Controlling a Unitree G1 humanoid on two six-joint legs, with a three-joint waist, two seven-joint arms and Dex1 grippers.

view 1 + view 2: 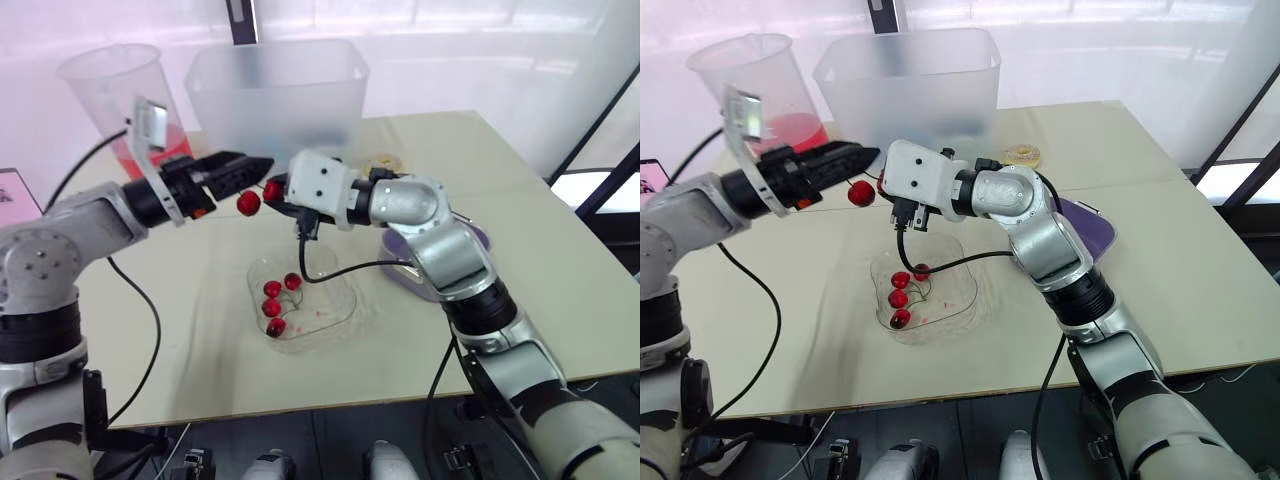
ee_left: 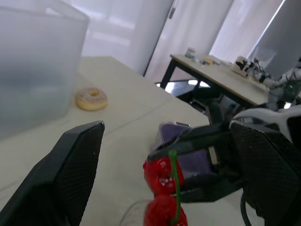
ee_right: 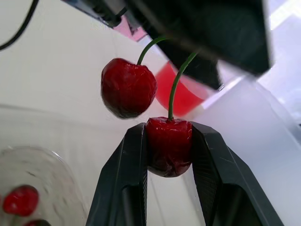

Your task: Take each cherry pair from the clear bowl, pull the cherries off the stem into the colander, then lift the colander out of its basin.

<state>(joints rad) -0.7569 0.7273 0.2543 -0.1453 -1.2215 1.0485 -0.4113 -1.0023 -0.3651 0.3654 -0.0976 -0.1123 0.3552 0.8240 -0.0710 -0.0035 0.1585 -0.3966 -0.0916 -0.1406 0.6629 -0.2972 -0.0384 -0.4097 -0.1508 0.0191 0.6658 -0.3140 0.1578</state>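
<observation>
red glossy cherry pair, green-stemmed

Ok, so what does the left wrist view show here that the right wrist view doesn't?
Left wrist view alone: a doughnut, a purple container and a far table deeper in the room. Right wrist view alone: the clear bowl with cherries inside and some red liquid behind. Both: the cherry pair on its green stems, the right end effector clamped on one cherry while the other cherry hangs free.
</observation>
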